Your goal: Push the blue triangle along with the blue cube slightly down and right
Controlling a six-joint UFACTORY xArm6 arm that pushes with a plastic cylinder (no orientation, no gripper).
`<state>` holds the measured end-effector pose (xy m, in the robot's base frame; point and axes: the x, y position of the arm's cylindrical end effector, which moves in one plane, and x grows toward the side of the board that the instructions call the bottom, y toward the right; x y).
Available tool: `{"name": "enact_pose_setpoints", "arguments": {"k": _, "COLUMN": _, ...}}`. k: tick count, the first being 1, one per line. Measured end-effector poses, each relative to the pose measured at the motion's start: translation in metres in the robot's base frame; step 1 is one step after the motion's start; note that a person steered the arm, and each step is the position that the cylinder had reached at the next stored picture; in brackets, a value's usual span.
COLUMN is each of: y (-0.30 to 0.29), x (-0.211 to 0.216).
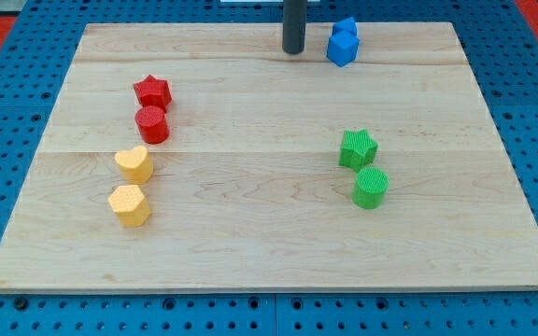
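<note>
The blue triangle (pixel 346 27) and the blue cube (pixel 341 48) sit touching each other near the view's top edge of the wooden board (pixel 269 233), right of centre; the triangle is just above the cube. My tip (pixel 293 49) rests on the board to the left of the blue cube, a small gap away, not touching either blue block.
A red star (pixel 152 91) and red cylinder (pixel 151 123) sit at the left. Below them are a yellow heart (pixel 134 163) and a yellow hexagon (pixel 130 205). A green star (pixel 358 147) and green cylinder (pixel 370 188) sit at the right of centre.
</note>
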<state>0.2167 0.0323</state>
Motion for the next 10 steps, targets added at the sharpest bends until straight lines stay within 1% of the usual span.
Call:
{"name": "enact_pose_setpoints", "arguments": {"k": 1, "y": 0.000, "x": -0.025}}
{"name": "enact_pose_setpoints", "arguments": {"k": 3, "y": 0.036, "x": -0.024}}
{"name": "enact_pose_setpoints", "arguments": {"k": 4, "y": 0.040, "x": -0.024}}
{"name": "enact_pose_setpoints", "arguments": {"k": 5, "y": 0.069, "x": -0.023}}
{"name": "enact_pose_setpoints", "arguments": {"k": 7, "y": 0.075, "x": -0.023}}
{"name": "enact_pose_setpoints", "arguments": {"k": 9, "y": 0.075, "x": -0.002}}
{"name": "enact_pose_setpoints", "arguments": {"k": 10, "y": 0.070, "x": 0.001}}
